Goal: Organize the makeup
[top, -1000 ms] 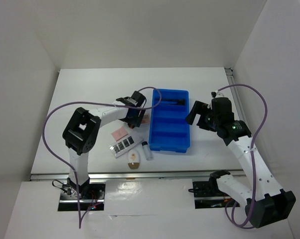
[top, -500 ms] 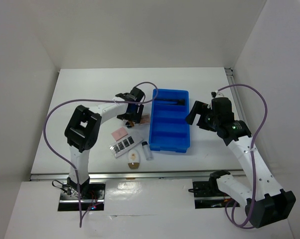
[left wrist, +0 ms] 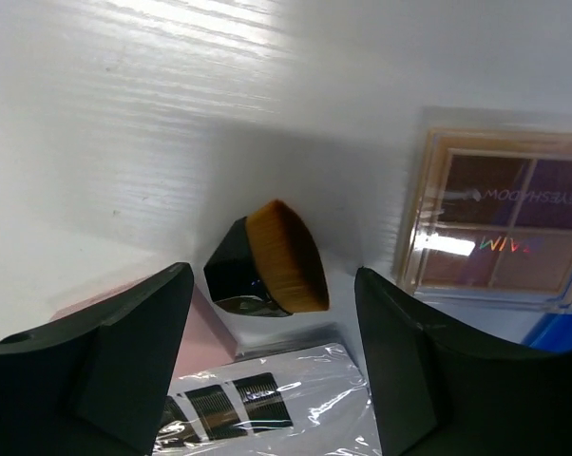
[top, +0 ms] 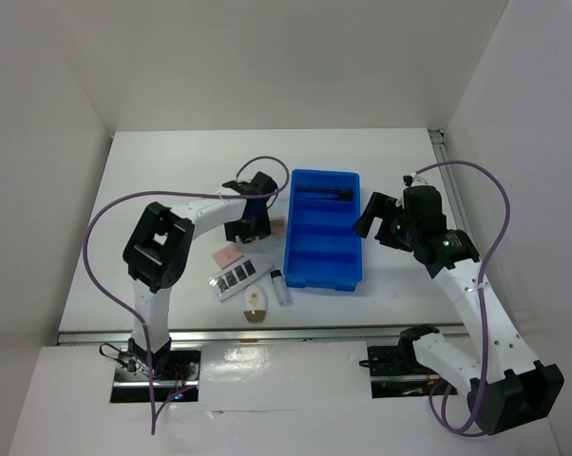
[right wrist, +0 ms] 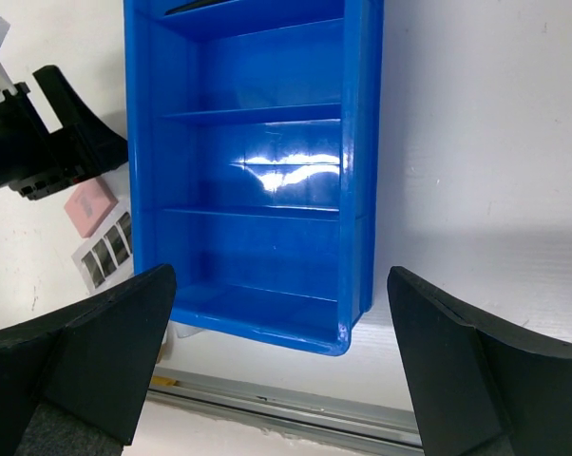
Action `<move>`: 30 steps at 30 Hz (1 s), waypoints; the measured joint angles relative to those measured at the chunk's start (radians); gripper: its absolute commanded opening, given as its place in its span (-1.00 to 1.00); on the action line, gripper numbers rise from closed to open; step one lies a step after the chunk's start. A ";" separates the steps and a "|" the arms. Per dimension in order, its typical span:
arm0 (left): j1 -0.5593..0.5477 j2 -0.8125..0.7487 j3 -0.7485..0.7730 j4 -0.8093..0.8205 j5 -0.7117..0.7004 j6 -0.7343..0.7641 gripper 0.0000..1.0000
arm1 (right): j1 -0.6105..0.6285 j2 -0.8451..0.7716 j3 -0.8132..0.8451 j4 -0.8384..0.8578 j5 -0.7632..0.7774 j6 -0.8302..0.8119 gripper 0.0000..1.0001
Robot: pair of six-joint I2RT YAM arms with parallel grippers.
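My left gripper (top: 252,224) is open, low over the table just left of the blue tray (top: 354,249). In the left wrist view a stubby black brush with brown bristles (left wrist: 267,258) lies between its open fingertips (left wrist: 272,285), not gripped. A brown eyeshadow compact (left wrist: 500,223) lies to the right of the brush, and a pink compact (top: 227,255) and a white strip palette (top: 238,276) lie nearer. A white-tan oval (top: 256,304) and a small white tube (top: 281,287) lie in front. A black slim tool (top: 319,193) lies in the tray's far compartment. My right gripper (top: 379,220) is open and empty beside the tray's right wall.
The tray's other compartments (right wrist: 257,171) hold nothing. The table's metal front rail (right wrist: 267,404) runs just below the tray. White walls close in the table on the left, back and right.
My left wrist has turned and shifted slightly beside the tray's left wall. The right arm and the makeup have not moved.
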 measured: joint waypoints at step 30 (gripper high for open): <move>0.016 -0.060 -0.005 -0.024 -0.031 -0.087 -0.14 | 0.000 -0.005 0.000 -0.001 0.005 0.001 1.00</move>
